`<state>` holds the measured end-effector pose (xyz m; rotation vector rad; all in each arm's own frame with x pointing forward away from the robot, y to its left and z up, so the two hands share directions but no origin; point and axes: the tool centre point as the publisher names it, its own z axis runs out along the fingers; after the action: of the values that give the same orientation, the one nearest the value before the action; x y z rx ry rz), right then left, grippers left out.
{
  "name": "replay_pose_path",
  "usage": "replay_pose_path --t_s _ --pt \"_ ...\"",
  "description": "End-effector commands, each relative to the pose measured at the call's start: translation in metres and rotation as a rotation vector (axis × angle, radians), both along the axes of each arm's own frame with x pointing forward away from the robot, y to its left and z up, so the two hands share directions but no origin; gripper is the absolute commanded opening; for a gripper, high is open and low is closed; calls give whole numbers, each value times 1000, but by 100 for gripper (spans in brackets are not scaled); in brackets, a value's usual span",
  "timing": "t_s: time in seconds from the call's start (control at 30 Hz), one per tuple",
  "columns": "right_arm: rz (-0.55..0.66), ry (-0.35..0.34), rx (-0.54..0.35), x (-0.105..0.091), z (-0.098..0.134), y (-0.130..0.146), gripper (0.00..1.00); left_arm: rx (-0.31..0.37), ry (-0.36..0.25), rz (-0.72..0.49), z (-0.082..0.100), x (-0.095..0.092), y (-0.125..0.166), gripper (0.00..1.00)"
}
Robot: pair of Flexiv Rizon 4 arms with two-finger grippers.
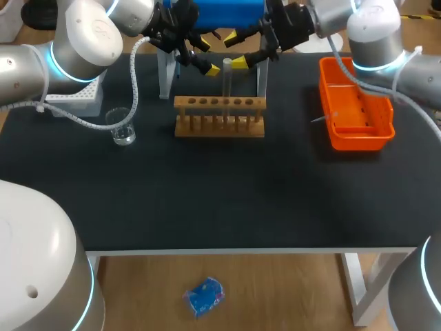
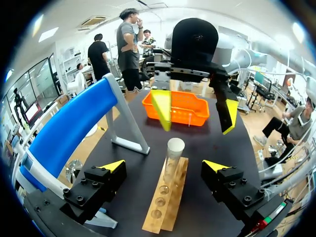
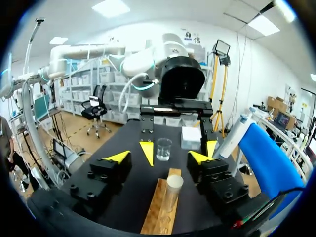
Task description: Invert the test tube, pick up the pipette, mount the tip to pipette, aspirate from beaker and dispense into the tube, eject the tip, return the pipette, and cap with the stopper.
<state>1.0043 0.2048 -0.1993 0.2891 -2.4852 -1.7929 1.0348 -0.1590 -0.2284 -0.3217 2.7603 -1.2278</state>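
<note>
A clear test tube (image 1: 227, 81) stands upright in a wooden rack (image 1: 219, 117) at the back middle of the table. My left gripper (image 1: 204, 56) and right gripper (image 1: 236, 50) face each other just above it, one on each side. In the left wrist view the tube (image 2: 174, 155) rises between my open left gripper (image 2: 164, 166) fingers without touching them, and the right gripper (image 2: 195, 112) hangs open beyond it. In the right wrist view the tube (image 3: 173, 190) stands just under my open right gripper (image 3: 159, 158). The pipette (image 3: 236, 134) rests on its blue stand (image 1: 219, 12).
A glass beaker (image 1: 122, 126) stands left of the rack, with a white tip box (image 1: 77, 101) behind it. An orange bin (image 1: 355, 131) sits at the right back. The blue stand's legs (image 1: 164, 79) rise right behind the rack.
</note>
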Motion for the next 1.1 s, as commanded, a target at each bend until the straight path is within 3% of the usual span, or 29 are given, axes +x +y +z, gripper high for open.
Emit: replay_pose_path --t_s 0.03,0.33,1.1 --pt "6 13 67 0 -5 1 0 -4 -3 -1 -1 0 0 100" --pt "11 57 179 3 -4 3 0 -4 -3 -1 -1 0 0 100" --pt "-1 94 233 18 -15 9 0 -4 -3 -1 -1 0 0 100"
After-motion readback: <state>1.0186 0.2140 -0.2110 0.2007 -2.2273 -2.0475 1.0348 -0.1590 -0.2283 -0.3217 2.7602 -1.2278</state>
